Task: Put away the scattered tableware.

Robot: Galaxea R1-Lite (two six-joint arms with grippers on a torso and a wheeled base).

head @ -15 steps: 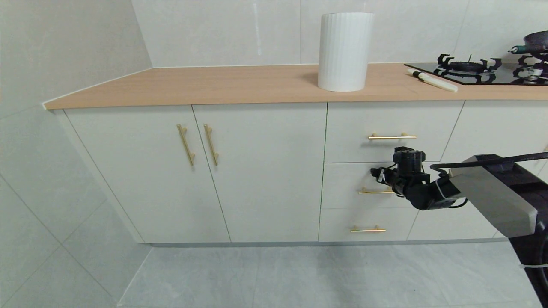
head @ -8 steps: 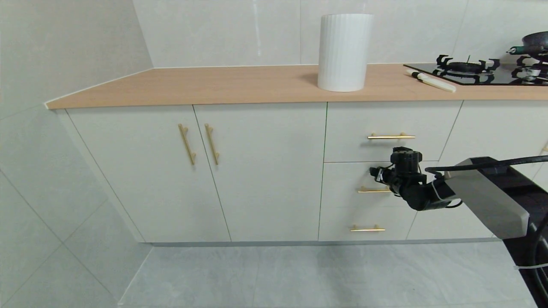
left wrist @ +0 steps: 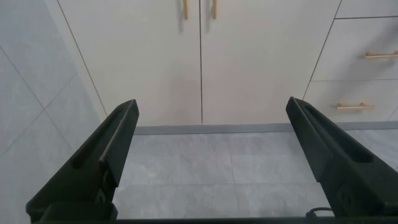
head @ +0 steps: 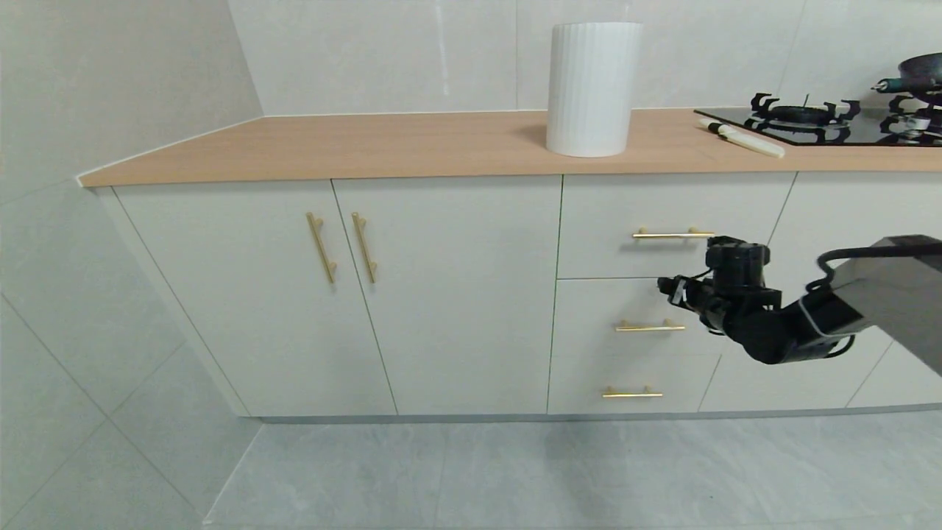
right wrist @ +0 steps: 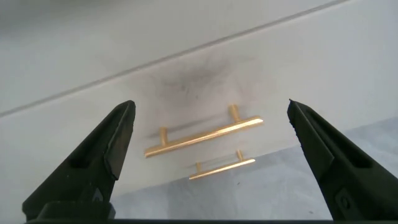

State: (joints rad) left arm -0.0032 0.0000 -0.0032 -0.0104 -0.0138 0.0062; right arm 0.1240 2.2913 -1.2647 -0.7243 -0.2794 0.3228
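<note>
While your head view placed the right hand [head: 668,287] right of centre, reaching in from the lower right toward the drawer fronts, its wrist view showed you the fingers spread apart, the middle drawer handle [right wrist: 204,135] framed between them, untouched. Your left hand [left wrist: 211,102], fingers likewise apart, hung above the grey floor [left wrist: 205,168], facing the cupboard doors [left wrist: 249,56]. A pale knife [head: 739,138] lay on the wooden surface [head: 368,143] at upper right, just beside the hob [head: 824,121], a white ribbed canister [head: 591,88] near it.

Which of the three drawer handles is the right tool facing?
The middle drawer handle, framed inside the open right tool; the bottom handle sits lower, off that line.
</note>
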